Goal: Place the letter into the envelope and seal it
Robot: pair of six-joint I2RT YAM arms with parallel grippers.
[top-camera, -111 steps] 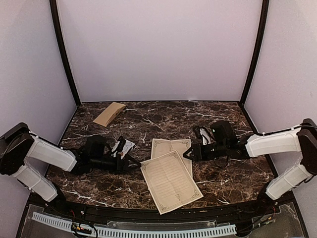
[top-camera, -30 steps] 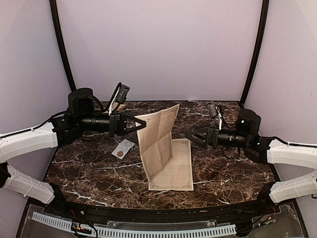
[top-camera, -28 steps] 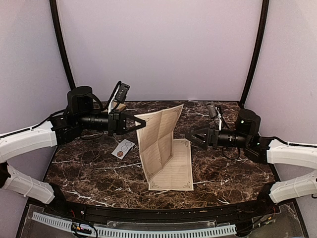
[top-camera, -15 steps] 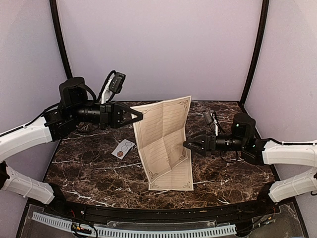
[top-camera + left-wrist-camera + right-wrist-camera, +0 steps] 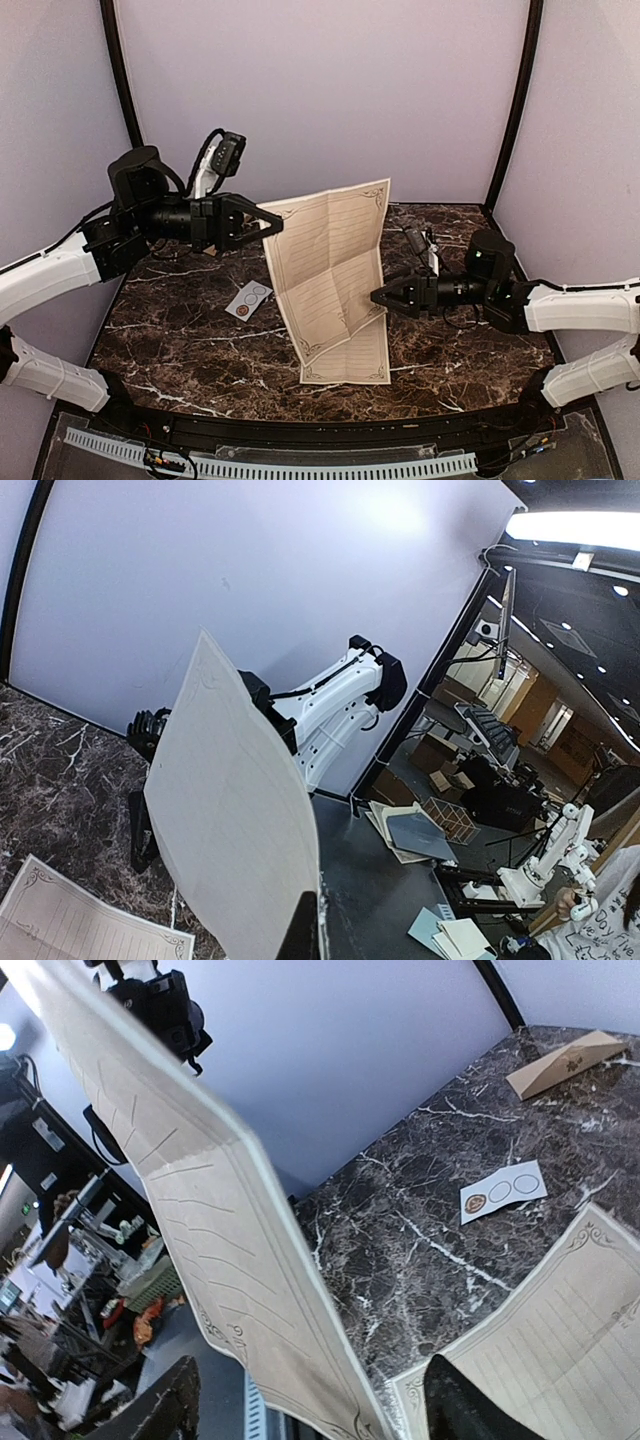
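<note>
While left claw (image 5: 272, 228) pinches letter (image 5: 330, 265) by top corner above table (image 5: 190, 350) near edge, right claw (image 5: 378, 296) straddles its side, opened wide. Far left corner: envelope (image 5: 565, 1063) untouched, flap state unclear; inserting, sealing remain.

The top camera sits high behind the near edge of the dark brown marbled table (image 5: 180, 340), looking down and forward over all of it. The left wrist camera faces rightwards, close behind the raised cream lined paper sheet (image 5: 330, 262); the right wrist camera faces leftwards, close beneath it. All 3 views share that sheet and the flat cream lined sheet (image 5: 352, 362) below.
</note>
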